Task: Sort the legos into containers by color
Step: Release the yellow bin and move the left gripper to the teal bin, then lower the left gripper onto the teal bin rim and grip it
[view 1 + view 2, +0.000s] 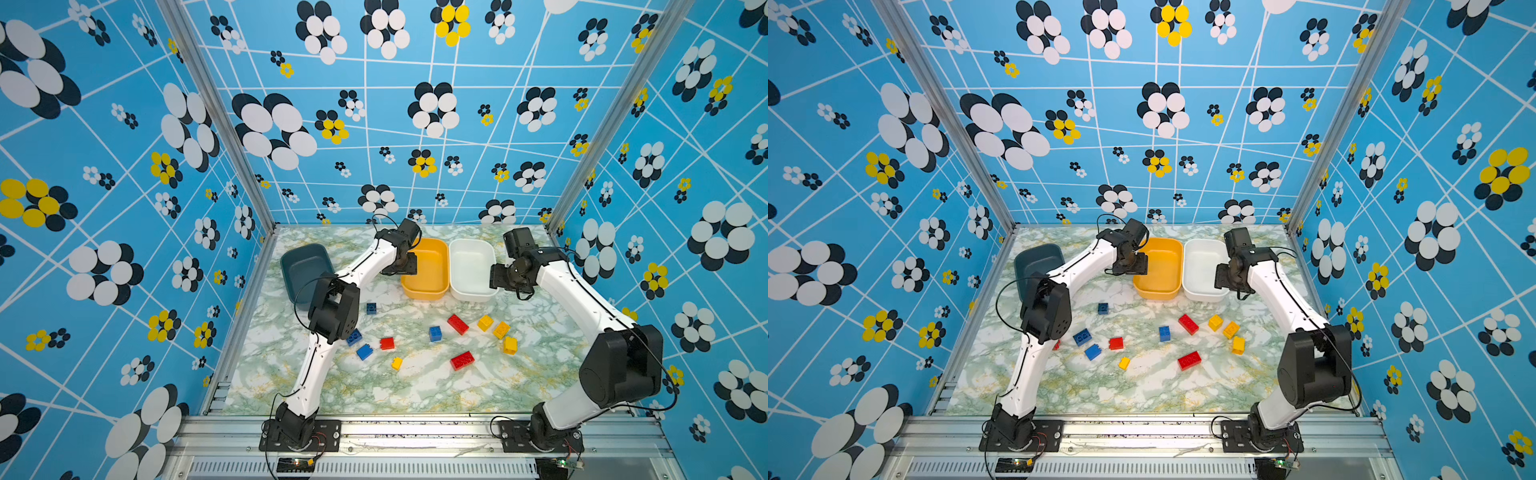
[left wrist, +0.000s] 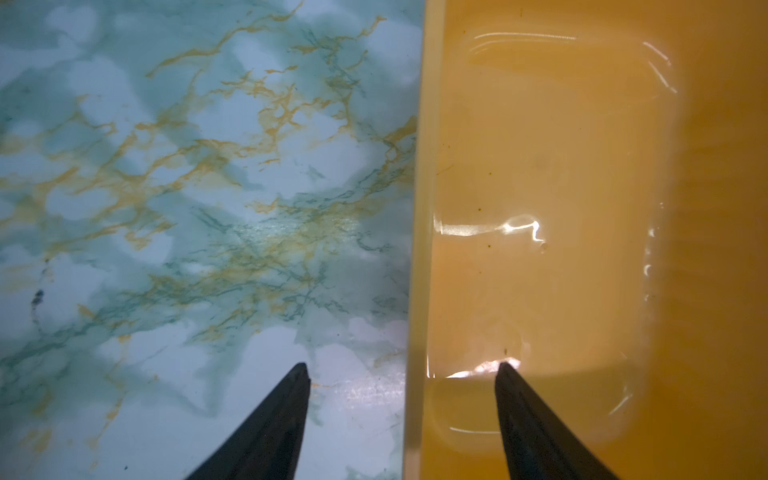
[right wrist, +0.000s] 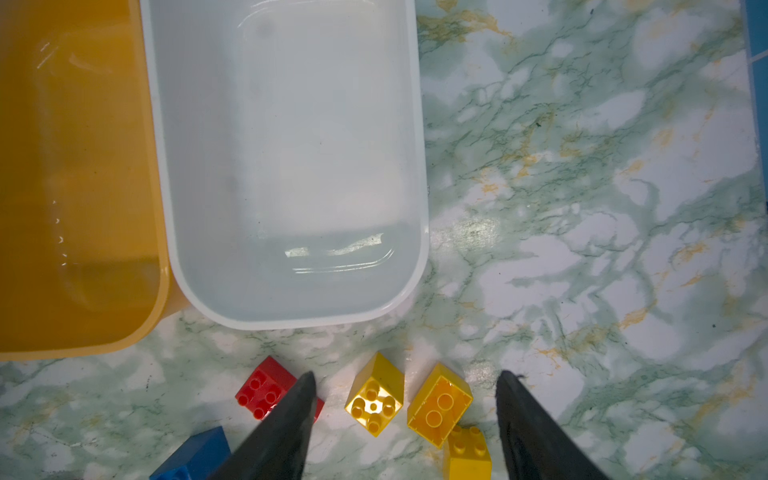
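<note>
Roughly a dozen bricks, red, blue and yellow, lie loose on the marble table, none visibly in a tub. Behind them the yellow tub and white tub sit rim to rim, likely to keep drops short. The teal tub stands apart, left. The left gripper points down, parted and empty, straddling the yellow tub's rim. The right gripper, parted and empty, hangs beside the white tub, yellow bricks framed between its jaws.

The orange-yellow tub and the white tub are showing smooth, glossy plastic, catching bright highlights. The legos are gleaming as shiny plastic. The marble-patterned counter is looking smooth, faintly shiny.
</note>
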{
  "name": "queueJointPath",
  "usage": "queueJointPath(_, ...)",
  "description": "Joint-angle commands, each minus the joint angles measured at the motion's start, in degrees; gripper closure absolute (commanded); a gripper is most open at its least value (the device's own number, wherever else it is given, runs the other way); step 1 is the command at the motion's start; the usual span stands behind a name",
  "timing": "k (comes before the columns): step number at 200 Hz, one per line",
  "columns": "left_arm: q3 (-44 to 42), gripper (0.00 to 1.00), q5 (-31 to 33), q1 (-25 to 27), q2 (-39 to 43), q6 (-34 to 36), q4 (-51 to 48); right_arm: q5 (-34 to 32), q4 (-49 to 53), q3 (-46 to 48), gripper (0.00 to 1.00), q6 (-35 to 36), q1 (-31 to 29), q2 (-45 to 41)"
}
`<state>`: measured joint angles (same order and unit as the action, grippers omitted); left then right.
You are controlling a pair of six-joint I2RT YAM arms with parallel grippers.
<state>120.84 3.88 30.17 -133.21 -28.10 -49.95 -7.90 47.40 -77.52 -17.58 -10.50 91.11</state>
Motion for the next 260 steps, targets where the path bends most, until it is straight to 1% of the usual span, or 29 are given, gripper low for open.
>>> queueJointPath(1, -4.8, 0.23, 1.4, -1.7, 8.4, -0.7, 2.8, 1.2, 0.0, 0.0, 0.30, 0.3, -0.4, -1.5)
queueJointPath(39, -19.9, 0.19, 0.8, -8.3, 20.2, -3.4, 7.8, 2.0, -0.2, -0.2, 0.28, 0.4, -0.3, -1.7)
queueJointPath(73, -32.2, 0.19, 3.3, -15.5, 30.7, -3.3, 9.5, 2.7, -0.4, -0.9, 0.27, 0.5, -0.4, -1.5)
queueJointPath(94, -37.2, 0.19, 4.6, -20.1, 34.9, -2.6, 9.1, 3.3, -0.7, -1.3, 0.27, 0.3, -0.4, -1.1)
queueJointPath(134, -45.1, 0.20, 3.8, -29.4, 39.5, -2.4, 10.2, 4.0, -0.8, -1.7, 0.27, 0.2, -0.4, -1.1)
queueJointPath(163, -47.8, 0.21, 3.3, -34.1, 40.6, -2.2, 11.3, 4.0, -0.8, -1.3, 0.27, 0.3, -0.4, -1.4)
queueJointPath(187, -48.6, 0.21, 3.2, -36.8, 40.9, -1.8, 12.2, 4.0, -0.6, -1.4, 0.27, 0.4, -0.4, -1.5)
queueJointPath(207, -48.7, 0.22, 2.0, -39.4, 40.3, -1.2, 12.9, 4.0, -0.5, -1.4, 0.27, 0.5, -0.4, -1.6)
queueJointPath(228, -48.1, 0.25, 0.0, -41.4, 38.8, 0.4, 13.5, 3.9, -0.5, -1.7, 0.27, 0.5, -0.3, -1.5)
queueJointPath(260, -46.5, 0.29, -0.1, -42.7, 34.8, 2.8, 13.4, 4.0, -0.5, -1.8, 0.27, 0.3, -0.4, -1.5)
